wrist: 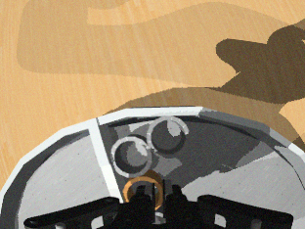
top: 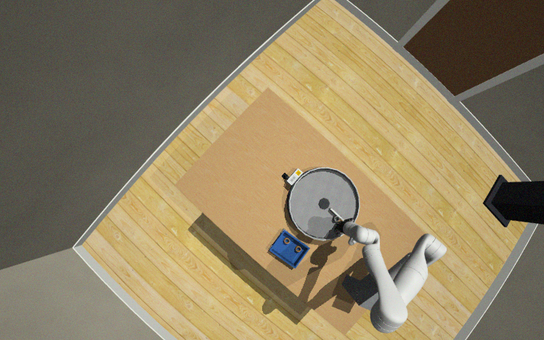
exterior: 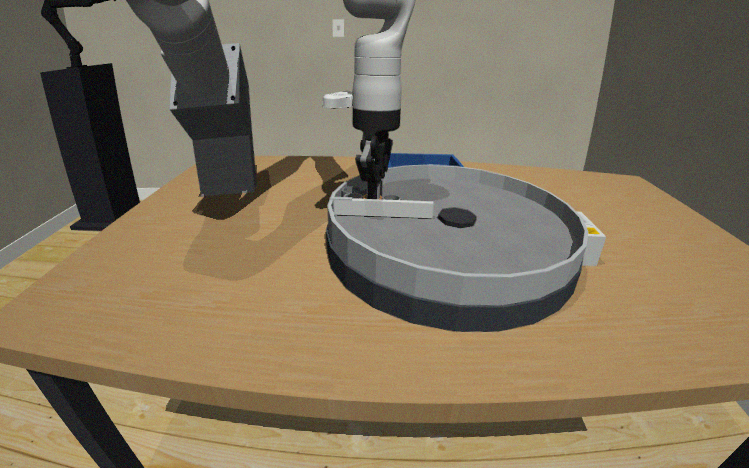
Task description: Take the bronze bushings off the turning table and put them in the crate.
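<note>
The grey turning table [top: 322,203] [exterior: 456,217] stands on the wooden table, with a white bar [exterior: 382,207] from its dark hub to the rim. My gripper [wrist: 158,190] is down inside the turning table by the rim, beside the bar, and is shut on the wall of a bronze bushing [wrist: 144,191]; it also shows in the exterior view [exterior: 374,190]. Two steel bushings [wrist: 132,156] [wrist: 167,134] lie just beyond it, touching each other. The blue crate [top: 289,248] holds two bronze bushings [top: 286,240] [top: 297,249].
A small white box with a yellow label [top: 294,176] sits against the turning table's rim. A grey pedestal [exterior: 214,119] carries the arm base. A black stand [exterior: 88,142] is beside the table. The crate's far edge [exterior: 423,158] shows behind the turning table.
</note>
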`<state>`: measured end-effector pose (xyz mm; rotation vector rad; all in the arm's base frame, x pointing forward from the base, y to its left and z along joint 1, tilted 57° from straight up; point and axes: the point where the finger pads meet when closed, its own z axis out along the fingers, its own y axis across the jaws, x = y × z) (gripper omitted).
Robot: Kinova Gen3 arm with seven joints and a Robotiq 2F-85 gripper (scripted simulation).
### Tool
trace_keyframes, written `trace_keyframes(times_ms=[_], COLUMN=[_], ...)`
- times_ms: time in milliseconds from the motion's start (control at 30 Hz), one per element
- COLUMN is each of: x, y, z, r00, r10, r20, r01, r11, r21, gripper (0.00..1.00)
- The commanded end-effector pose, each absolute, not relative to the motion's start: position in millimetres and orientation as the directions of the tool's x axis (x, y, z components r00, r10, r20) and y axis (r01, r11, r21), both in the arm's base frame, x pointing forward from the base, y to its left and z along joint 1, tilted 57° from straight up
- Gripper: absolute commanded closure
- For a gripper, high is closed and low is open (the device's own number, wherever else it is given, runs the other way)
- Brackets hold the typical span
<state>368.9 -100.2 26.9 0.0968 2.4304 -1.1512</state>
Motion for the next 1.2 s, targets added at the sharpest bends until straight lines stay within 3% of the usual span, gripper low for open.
trace_keyframes(times_ms=[0, 1167], x=[369.1, 367.6], y=[-99.7, -93.3], z=[27.0, 28.2], r00=[-0.897, -0.897], r10=[-0.125, -0.125], r20=[-0.423, -0.424], r01=[0.248, 0.25], r11=[0.65, 0.648], r21=[-0.718, -0.719], gripper=[1.0, 1.0])
